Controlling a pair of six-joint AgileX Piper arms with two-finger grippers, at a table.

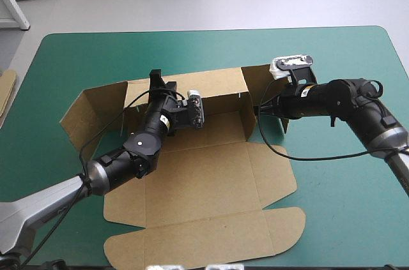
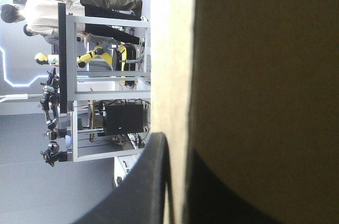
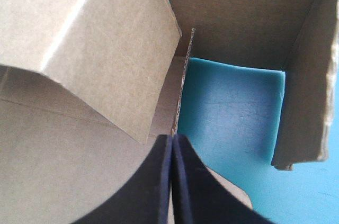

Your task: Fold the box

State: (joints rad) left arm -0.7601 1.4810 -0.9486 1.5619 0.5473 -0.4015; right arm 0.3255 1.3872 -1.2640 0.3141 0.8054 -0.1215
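Left tool (image 2: 177, 144), right tool (image 3: 172, 147), clamping raised box (image 1: 204, 180) walls

**Board Edge Pinched in the Left End Effector**

The box (image 2: 265, 75) fills most of the view as a brown wall. The left end effector (image 2: 177, 150) is all but closed on its pale edge, with one black finger (image 2: 143, 192) on each side.
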